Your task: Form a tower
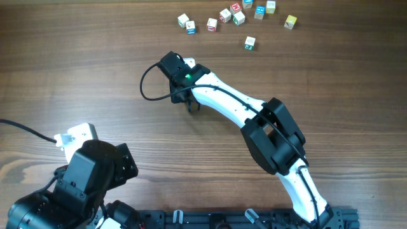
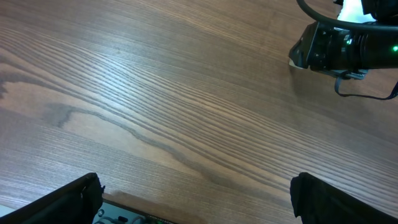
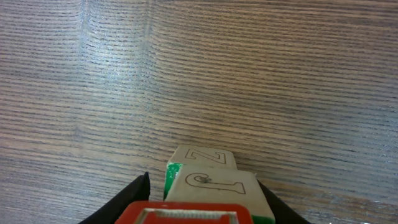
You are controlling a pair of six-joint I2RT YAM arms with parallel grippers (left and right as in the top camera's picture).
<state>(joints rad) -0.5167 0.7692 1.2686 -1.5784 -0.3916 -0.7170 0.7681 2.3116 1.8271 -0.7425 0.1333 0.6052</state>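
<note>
Surface: brown wood-grain table (image 1: 76, 63).

The tower (image 3: 211, 183) of two small whitish wooden letter cubes with green sides is at mid-table, under the right gripper (image 3: 201, 182). In the right wrist view it sits between the dark fingers (image 3: 127, 200). One cube shows an outlined Z, and the nearer one overlaps it. A red-bordered block face (image 3: 180, 214) lies closest to the camera. The overhead view hides the stack beneath the arm.

Right gripper: the jaws stand partly apart on either side of the cubes. Contact cannot be told from these views.

Left gripper (image 2: 196, 186): jaws spread wide, nothing between them, high over the near left of the table.

Loose small letter cubes (image 1: 239, 18) are scattered along the far edge, well apart from the tower, with one white-and-green cube (image 1: 250, 42) nearer.
</note>
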